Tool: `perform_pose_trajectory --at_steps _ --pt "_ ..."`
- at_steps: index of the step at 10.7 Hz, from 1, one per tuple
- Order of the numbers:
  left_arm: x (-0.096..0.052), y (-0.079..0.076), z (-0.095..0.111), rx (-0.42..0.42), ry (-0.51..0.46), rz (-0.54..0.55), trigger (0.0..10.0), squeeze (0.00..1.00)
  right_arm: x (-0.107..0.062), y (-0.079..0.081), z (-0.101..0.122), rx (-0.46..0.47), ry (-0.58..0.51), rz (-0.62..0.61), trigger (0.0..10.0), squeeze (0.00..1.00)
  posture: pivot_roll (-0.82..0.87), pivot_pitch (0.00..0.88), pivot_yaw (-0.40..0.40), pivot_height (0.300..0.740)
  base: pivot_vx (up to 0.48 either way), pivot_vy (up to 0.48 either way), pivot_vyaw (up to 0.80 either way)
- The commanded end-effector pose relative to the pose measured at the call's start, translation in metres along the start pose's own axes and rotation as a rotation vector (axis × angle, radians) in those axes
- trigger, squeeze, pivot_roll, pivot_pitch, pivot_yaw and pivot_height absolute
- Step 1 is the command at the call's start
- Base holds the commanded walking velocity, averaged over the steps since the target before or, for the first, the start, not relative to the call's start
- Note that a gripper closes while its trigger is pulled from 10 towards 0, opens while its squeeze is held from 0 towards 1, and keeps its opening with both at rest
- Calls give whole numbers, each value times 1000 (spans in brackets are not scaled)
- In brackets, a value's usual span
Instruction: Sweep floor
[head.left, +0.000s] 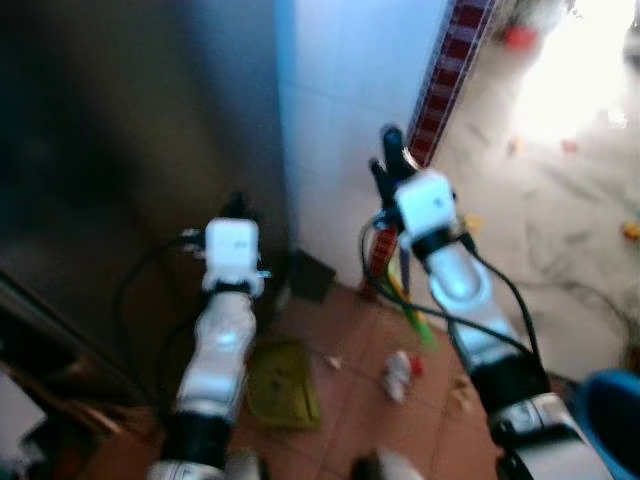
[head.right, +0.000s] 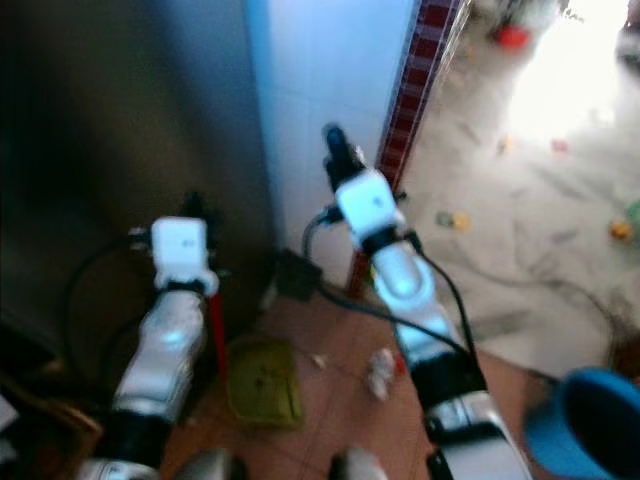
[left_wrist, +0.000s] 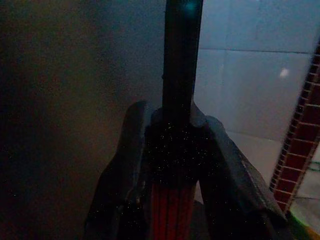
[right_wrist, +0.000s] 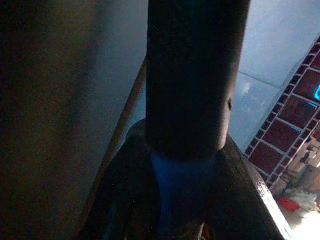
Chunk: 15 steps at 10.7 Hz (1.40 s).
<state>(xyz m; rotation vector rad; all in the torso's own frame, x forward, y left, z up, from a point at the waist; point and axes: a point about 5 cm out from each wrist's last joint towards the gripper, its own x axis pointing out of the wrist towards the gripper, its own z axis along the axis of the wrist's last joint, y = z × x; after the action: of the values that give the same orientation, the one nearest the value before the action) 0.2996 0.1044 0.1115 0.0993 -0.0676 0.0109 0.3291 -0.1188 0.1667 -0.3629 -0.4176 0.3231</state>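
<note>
Terracotta floor tiles (head.left: 350, 400) underlie the work area, meeting a pale marble floor (head.left: 560, 230) on your right; a white tiled wall (head.left: 340, 120) with a dark red brick-pattern strip (head.left: 450, 70) stands ahead, and a dark panel (head.left: 120, 130) closes off the left.

Your right gripper (right_wrist: 182, 165) has its two black fingers (right_wrist: 240, 190) closed around a blue shaft that ends in a thick black grip, the broom handle (right_wrist: 190, 75). In the head views that handle's black tip (head.left: 392, 140) rises above the white wrist block, and a green-and-blue length (head.left: 412, 305) runs down toward the floor beside the strip.

Your left gripper (left_wrist: 172, 165) is clamped on a second handle, the dustpan handle (left_wrist: 180, 60): red ribbed low down, black above, with a finger pressed on each side. The right eye view shows the red shaft (head.right: 216, 330) dropping from that wrist to the yellow-green dustpan (head.left: 283, 382), which rests on the terracotta tiles between your two arms.

Just right of the dustpan you have a crumpled white and red scrap of litter (head.left: 400, 375), with smaller bits near it. A small black box (head.left: 312, 275) sits at the foot of the wall. Coloured scraps dot the marble floor. A blue bin (head.left: 610, 410) stands at your lower right. Both head views are blurred.
</note>
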Motion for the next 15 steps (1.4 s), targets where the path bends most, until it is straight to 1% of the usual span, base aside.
perform_pose_trajectory --at_steps 1,2,3,4,5,6,7,8,9,10,11,12,14,15 --pt "2 -1 8 -7 -39 15 10000 0 6 0 14 -28 -68 29 10000 0 17 20 -48 740 0 0 0" --pt "3 0 6 1 -29 46 10000 0 6 2 16 -42 -82 46 10000 0 17 22 -48 740 0 0 0" --pt "6 2 3 27 -18 108 10000 0 4 7 18 -31 -103 83 10000 0 16 27 -51 740 0 0 800" --pt "8 2 2 40 -14 143 10000 0 3 10 19 -6 -110 105 10000 0 16 27 -51 740 0 0 800" --pt "10 0 0 4 3 174 10000 0 2 14 20 1 -116 130 10000 0 14 32 -51 740 0 0 800" --pt "11 -2 -3 -20 37 203 10000 0 1 14 20 31 -117 128 10000 0 14 33 -51 740 0 0 800" --pt "9 -5 -9 -59 40 206 10000 0 1 14 20 35 -116 134 10000 0 15 37 -52 740 0 0 0" --pt "8 -6 -15 -78 71 211 10000 0 0 15 20 48 -115 137 10000 0 16 39 -53 740 0 0 0" --pt "10 -8 -21 -65 77 209 10000 0 -1 19 20 75 -111 157 10000 0 15 43 -58 740 0 0 0" --pt "14 -11 -24 -83 66 220 10000 0 -3 26 21 103 -107 191 10000 0 11 50 -62 740 0 0 0" --pt "17 -16 -23 -149 65 183 10000 0 -4 30 19 100 -99 209 10000 0 4 62 -64 740 0 0 0" --pt "18 -21 -23 -155 65 148 10000 0 -5 32 16 93 -86 217 10000 0 1 68 -64 740 0 0 0" --pt "17 -33 -26 -146 66 112 10000 0 -7 38 -2 90 14 190 10000 0 -10 90 -61 740 0 0 0" --pt "16 -37 -27 -148 58 100 10000 0 -7 44 -15 144 86 146 10000 0 -10 97 -58 740 0 0 0"
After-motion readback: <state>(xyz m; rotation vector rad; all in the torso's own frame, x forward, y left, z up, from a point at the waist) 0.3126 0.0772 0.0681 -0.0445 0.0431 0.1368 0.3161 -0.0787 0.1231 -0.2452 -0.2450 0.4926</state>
